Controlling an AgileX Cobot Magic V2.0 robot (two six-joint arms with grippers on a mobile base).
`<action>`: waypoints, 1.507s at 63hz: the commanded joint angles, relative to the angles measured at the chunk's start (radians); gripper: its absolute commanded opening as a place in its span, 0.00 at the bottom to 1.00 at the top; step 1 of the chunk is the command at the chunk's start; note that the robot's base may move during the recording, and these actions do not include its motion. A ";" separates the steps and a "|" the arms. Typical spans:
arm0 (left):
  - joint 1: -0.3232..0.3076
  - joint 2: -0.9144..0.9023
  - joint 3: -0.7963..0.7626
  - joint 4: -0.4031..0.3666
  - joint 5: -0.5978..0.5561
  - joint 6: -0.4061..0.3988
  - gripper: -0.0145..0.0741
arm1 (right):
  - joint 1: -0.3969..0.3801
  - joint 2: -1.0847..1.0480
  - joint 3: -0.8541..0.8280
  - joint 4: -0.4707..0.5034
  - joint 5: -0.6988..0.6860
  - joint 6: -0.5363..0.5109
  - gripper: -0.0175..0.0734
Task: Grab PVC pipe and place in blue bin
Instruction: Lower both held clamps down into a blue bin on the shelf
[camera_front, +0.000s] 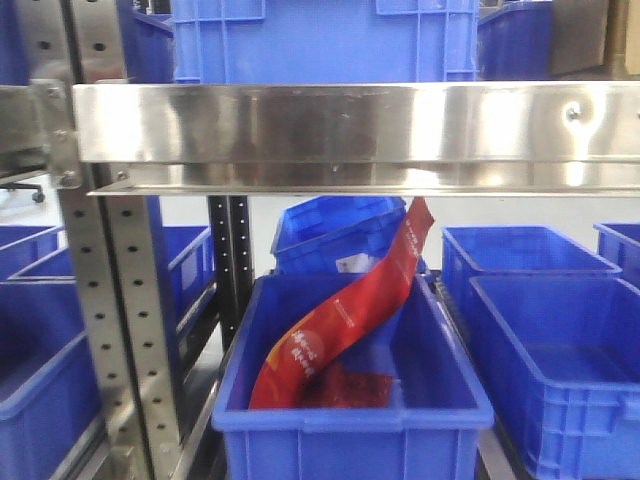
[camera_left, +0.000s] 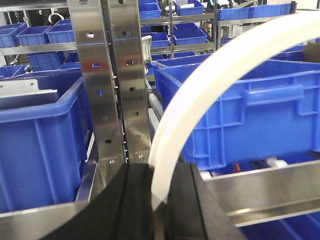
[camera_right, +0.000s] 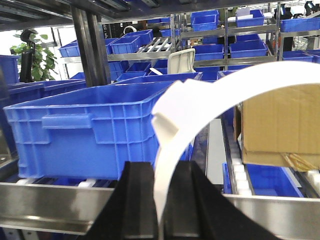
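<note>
In the left wrist view my left gripper (camera_left: 159, 200) shows its black jaws, and a white curved band (camera_left: 210, 85) arcs up and to the right. In the right wrist view my right gripper (camera_right: 159, 200) shows in the same way, and there is a white curved band (camera_right: 200, 100) with a joint in it. I cannot tell whether either band is the PVC pipe. A blue bin (camera_front: 350, 425) stands in front at the centre and holds a long red packet (camera_front: 340, 330). No gripper and no pipe shows in the front view.
A steel shelf rail (camera_front: 350, 125) crosses above the bin. A perforated steel upright (camera_left: 115, 90) stands close ahead of the left gripper. Big blue bins (camera_left: 260, 115) (camera_right: 85, 135) sit on roller shelves. A cardboard box (camera_right: 285, 125) is at the right.
</note>
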 joint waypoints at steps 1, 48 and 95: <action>-0.002 -0.002 -0.004 0.000 -0.029 0.000 0.04 | -0.003 -0.002 0.001 -0.001 -0.031 -0.007 0.02; -0.002 -0.002 -0.004 0.000 -0.035 0.000 0.04 | -0.003 -0.002 0.001 -0.001 -0.031 -0.007 0.02; -0.002 -0.002 -0.004 0.000 -0.035 0.000 0.04 | -0.003 -0.002 0.001 -0.001 -0.031 -0.007 0.02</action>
